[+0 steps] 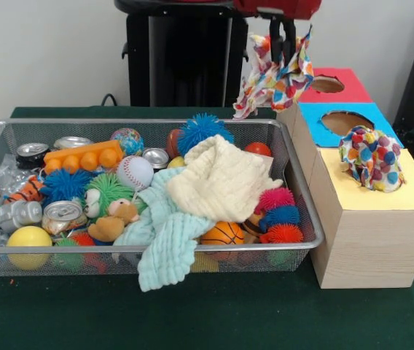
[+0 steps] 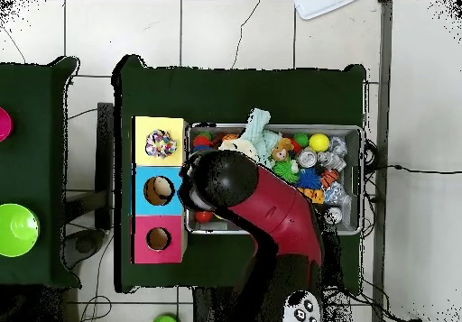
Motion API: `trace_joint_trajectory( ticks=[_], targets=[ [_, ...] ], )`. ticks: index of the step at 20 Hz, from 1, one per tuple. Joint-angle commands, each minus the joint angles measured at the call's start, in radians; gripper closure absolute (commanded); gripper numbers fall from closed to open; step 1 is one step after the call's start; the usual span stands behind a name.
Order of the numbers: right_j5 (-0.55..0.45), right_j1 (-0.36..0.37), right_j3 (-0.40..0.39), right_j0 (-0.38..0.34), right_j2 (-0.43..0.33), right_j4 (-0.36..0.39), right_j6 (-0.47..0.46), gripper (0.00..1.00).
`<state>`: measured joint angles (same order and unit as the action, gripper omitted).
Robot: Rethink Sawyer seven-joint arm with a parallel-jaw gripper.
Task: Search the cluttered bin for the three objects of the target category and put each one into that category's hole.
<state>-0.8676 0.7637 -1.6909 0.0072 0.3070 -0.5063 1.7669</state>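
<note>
The black gripper (image 1: 283,45) is clenched on a creased, polka-dot sheet of paper — a second crumpled one (image 1: 371,158) fills the yellow-topped wooden box's round hole (image 1: 411,191).

The bin (image 1: 294,182) is silvery wire mesh with a smooth metal rim. The cream cloth (image 1: 221,182) and pale green cloth (image 1: 165,244) look soft, ribbed and matt. The drink cans (image 1: 63,213) are shiny metal. The boxes (image 1: 371,251) have pale wood-grain sides and matt coloured tops. The table (image 1: 207,313) wears matt green fabric.
</note>
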Motion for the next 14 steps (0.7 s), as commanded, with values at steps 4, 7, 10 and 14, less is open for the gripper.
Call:
trace_joint_trajectory(
  ticks=[4,7,10,14],
  targets=[
    [-0.195,0.041,0.085,0.002,0.023,0.037,0.338,1.0],
    [-0.206,0.043,0.1,0.004,0.018,0.029,0.358,1.0],
    [-0.197,0.032,0.121,0.017,0.017,0.026,0.396,1.0],
    [-0.216,0.016,0.166,0.048,0.027,0.023,0.47,1.0]
  ],
)
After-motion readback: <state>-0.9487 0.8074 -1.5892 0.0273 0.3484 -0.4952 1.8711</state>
